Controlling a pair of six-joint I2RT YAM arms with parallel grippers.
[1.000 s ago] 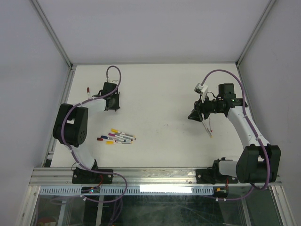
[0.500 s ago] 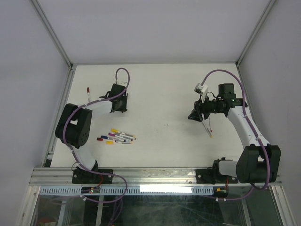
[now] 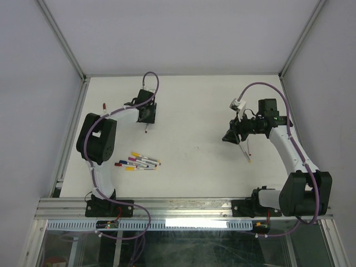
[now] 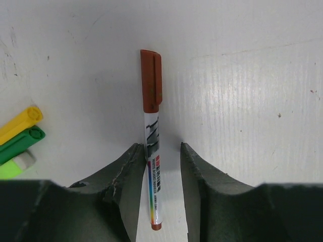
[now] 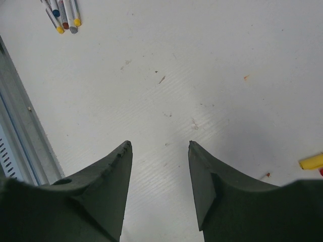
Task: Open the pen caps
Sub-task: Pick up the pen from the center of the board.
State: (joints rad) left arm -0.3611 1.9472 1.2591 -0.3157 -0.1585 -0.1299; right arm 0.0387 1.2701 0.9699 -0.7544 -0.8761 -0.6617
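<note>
A pen (image 4: 153, 166) with a white printed barrel and a maroon pen cap (image 4: 151, 80) on it lies between the fingers of my left gripper (image 4: 160, 148). Its barrel touches the left finger, and a gap shows on the right side, so the jaws stand open. From above, that gripper (image 3: 146, 118) is at the back left with the pen's tip (image 3: 146, 131) poking out below it. A bunch of capped pens (image 3: 139, 162) lies nearer the front. My right gripper (image 5: 159, 145) hovers open over bare table, nothing between its fingers.
Yellow (image 4: 21, 122) and green (image 4: 22, 142) pen ends show at the left of the left wrist view. A loose pen barrel (image 3: 245, 150) lies under the right gripper (image 3: 228, 136). A yellow cap (image 5: 312, 161) and a red piece (image 3: 104, 104) lie apart.
The left arm has swung to the right across the back of the table, and its jaws are now closing on the maroon-capped pen. The right arm has not moved.
</note>
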